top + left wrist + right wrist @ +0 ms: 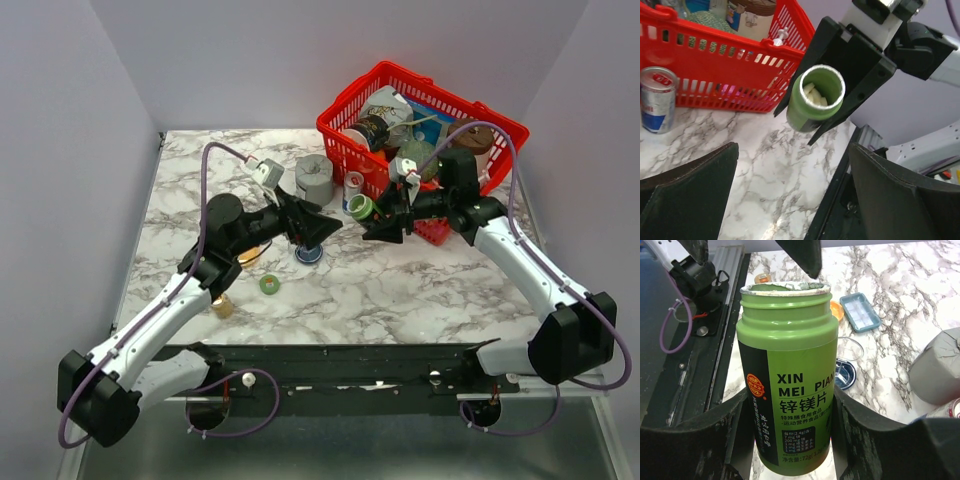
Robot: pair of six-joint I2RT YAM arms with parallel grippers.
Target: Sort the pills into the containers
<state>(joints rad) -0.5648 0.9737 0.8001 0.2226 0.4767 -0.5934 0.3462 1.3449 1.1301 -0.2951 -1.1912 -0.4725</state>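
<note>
The right gripper (790,437) hugs the open green plastic bottle (785,340), its white pills (815,96) not sorted yet; at 9 o'clock the left gripper (795,195) gapes wide, empty.

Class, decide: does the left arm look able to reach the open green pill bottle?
Probably yes: the green pill bottle, clamped in the right gripper, hangs just ahead of the open left gripper, nothing between.
</note>
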